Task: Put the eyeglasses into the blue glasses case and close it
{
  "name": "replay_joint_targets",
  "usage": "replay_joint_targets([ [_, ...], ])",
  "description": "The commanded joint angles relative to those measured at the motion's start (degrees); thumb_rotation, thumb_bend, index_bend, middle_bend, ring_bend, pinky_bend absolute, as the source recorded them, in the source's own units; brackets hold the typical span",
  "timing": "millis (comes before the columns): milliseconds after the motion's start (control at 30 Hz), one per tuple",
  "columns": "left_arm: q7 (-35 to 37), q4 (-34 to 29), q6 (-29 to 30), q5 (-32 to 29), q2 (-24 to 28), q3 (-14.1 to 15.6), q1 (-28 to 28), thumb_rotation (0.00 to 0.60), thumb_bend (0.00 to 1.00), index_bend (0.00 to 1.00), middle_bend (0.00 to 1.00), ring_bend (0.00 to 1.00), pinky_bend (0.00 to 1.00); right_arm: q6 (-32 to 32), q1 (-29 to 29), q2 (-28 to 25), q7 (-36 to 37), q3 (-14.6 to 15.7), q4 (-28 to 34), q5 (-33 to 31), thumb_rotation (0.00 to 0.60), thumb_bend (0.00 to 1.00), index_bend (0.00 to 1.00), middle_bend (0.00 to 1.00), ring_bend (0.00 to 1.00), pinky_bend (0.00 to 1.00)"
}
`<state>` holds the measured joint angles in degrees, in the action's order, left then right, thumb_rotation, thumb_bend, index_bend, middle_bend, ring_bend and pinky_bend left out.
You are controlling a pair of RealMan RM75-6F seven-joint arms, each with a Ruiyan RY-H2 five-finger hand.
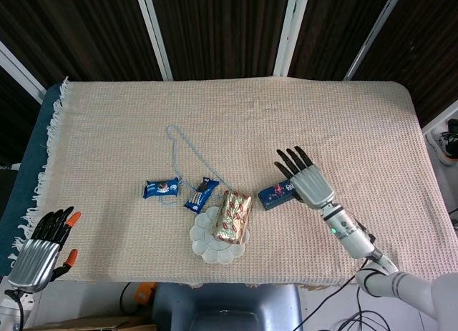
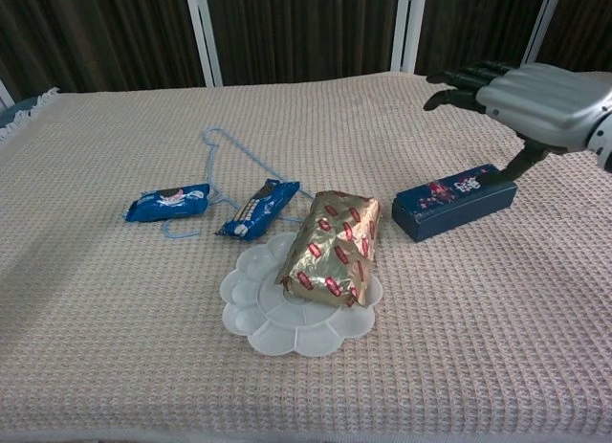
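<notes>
A dark blue printed box (image 1: 278,194) lies flat on the beige cloth, right of centre; the chest view shows the box (image 2: 454,202) with its long side facing me. My right hand (image 1: 306,179) hovers above and just right of it, fingers spread, holding nothing. In the chest view the right hand's thumb is still at the top of the box. My left hand (image 1: 41,249) hangs off the table's near left corner, empty, fingers extended. I see no eyeglasses in either view.
A gold-and-red foil packet (image 2: 335,247) leans on a white scalloped plate (image 2: 277,333) at front centre. Two small blue snack packs (image 2: 167,202) (image 2: 258,209) lie to its left, with a light blue cord (image 1: 174,154) looped behind them.
</notes>
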<state>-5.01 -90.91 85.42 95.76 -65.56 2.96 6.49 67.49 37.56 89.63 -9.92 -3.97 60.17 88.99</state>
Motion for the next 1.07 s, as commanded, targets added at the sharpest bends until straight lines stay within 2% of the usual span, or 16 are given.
replay_joint_targets([
  [33, 0.1, 0.1, 0.1, 0.1, 0.0, 0.0, 0.0, 0.600, 0.42, 0.00, 0.00, 0.00, 0.09, 1.6, -1.5, -2.3, 0.4, 1.1, 2.5, 0.8, 0.600, 0.33, 0.30, 0.03, 0.00, 0.00],
  [200, 0.1, 0.2, 0.7, 0.3, 0.0, -0.1, -0.2, 0.600, 0.42, 0.00, 0.00, 0.00, 0.09, 8.0, -9.3, -11.9, 0.3, 5.3, 16.1, 1.2, 0.600, 0.30, 0.22, 0.02, 0.00, 0.00],
  [300, 0.1, 0.4, 1.0, 0.2, -0.2, -0.3, -0.3, 0.600, 0.42, 0.00, 0.00, 0.00, 0.09, 10.6, -14.7, -18.3, -2.1, 8.5, 26.2, -0.5, 0.600, 0.28, 0.12, 0.00, 0.00, 0.00],
  [400, -0.1, 0.9, 1.5, 0.5, -0.5, -0.5, -0.3, 0.600, 0.42, 0.00, 0.00, 0.00, 0.09, 16.3, -20.6, -21.4, -3.3, 10.8, 31.1, -0.7, 0.600, 0.25, 0.07, 0.00, 0.00, 0.00],
  [500, 0.1, 1.2, 1.7, 1.0, -0.6, -0.4, -0.3, 0.600, 0.42, 0.00, 0.00, 0.00, 0.08, 21.3, -25.3, -21.8, -3.7, 12.1, 31.0, -0.3, 0.600, 0.25, 0.06, 0.00, 0.00, 0.00],
  [567, 0.0, 1.3, 1.7, 0.9, -0.7, -0.4, -0.3, 0.600, 0.42, 0.00, 0.00, 0.00, 0.08, 23.1, -27.2, -21.3, -1.5, 11.9, 30.2, -0.7, 0.600, 0.25, 0.06, 0.00, 0.00, 0.00],
  [700, -0.6, 1.2, 1.6, 0.5, -0.9, -0.6, -0.3, 0.600, 0.42, 0.00, 0.00, 0.00, 0.08, 22.8, -27.5, -21.9, 1.3, 11.1, 29.3, 0.7, 0.600, 0.25, 0.05, 0.00, 0.00, 0.00],
  [1067, -0.9, 0.8, 0.6, 0.1, -0.5, -0.6, 0.0, 0.600, 0.42, 0.00, 0.00, 0.00, 0.08, 19.3, -27.9, -21.7, -1.2, 9.5, 29.5, 0.6, 0.600, 0.25, 0.05, 0.00, 0.00, 0.00],
])
